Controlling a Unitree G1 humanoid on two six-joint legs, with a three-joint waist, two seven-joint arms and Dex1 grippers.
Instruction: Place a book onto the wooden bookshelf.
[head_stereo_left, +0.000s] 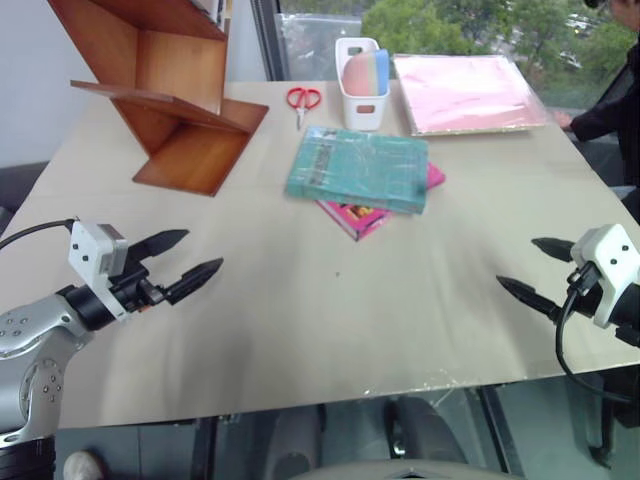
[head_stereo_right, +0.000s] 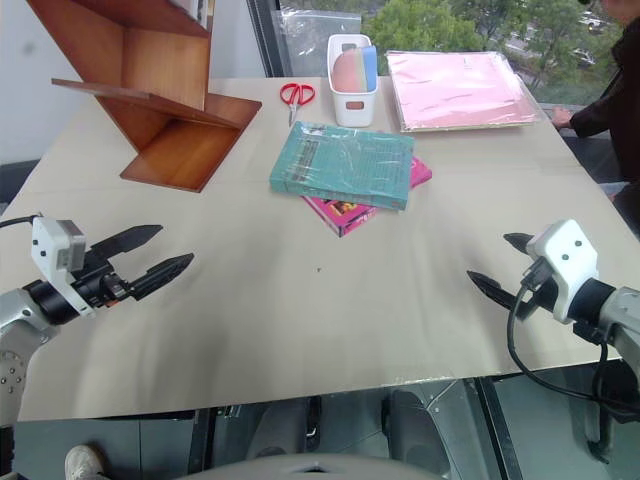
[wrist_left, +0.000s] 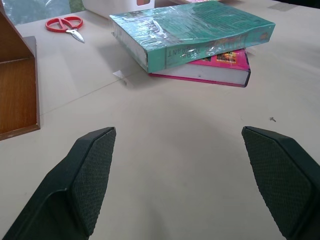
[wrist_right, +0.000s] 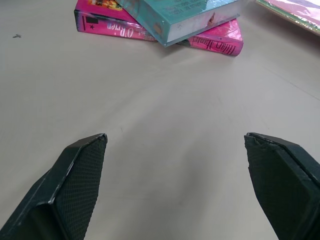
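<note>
The teal-green book (head_stereo_left: 358, 168) lies on a pink book (head_stereo_left: 362, 214), near the wooden bookshelf (head_stereo_left: 165, 90). Both grippers — left (head_stereo_left: 183, 262), right (head_stereo_left: 538, 270) — are spread wide, holding nothing. Best squeeze the teal-green book from both sides, evenly.

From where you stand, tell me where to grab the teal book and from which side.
Take the book by its two short ends, one gripper from each side. It lies flat on the pink book, overhanging it, and looks too wide and thick for one gripper. The left gripper and right gripper are open.
</note>
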